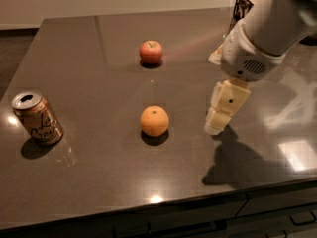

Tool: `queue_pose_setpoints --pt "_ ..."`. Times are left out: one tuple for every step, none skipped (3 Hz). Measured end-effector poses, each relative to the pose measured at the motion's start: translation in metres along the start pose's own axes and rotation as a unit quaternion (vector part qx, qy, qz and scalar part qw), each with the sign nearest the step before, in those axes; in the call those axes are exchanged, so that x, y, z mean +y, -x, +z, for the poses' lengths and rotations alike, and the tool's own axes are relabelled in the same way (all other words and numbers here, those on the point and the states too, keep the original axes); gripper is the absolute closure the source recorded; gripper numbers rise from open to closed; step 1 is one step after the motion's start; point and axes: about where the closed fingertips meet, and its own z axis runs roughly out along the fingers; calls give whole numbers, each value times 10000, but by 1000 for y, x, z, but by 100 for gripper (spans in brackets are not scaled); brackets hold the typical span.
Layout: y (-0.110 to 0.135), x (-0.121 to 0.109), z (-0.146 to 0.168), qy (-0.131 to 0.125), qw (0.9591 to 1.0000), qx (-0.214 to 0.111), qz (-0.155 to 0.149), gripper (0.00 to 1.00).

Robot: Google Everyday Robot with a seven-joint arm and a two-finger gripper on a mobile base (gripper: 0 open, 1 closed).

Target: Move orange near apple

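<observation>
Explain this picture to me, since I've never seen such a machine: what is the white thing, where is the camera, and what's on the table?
The white thing on the right is a robot's single white arm. At its end hangs the cream-coloured claw, pointing down over the dark glossy table, to the right of the round orange fruit and apart from it. It holds nothing. The one picture looks down on the table from its front edge; where the camera is mounted cannot be told. Farther back lies a round red apple. At the left stands an opened copper-coloured drink can. A black wire basket shows at the back right.
</observation>
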Motion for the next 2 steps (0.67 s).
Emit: queue_pose_setpoints --pt "30 6 32 130 9991 -319 -226 0" --pt "54 15 61 300 9973 -506 -449 0"
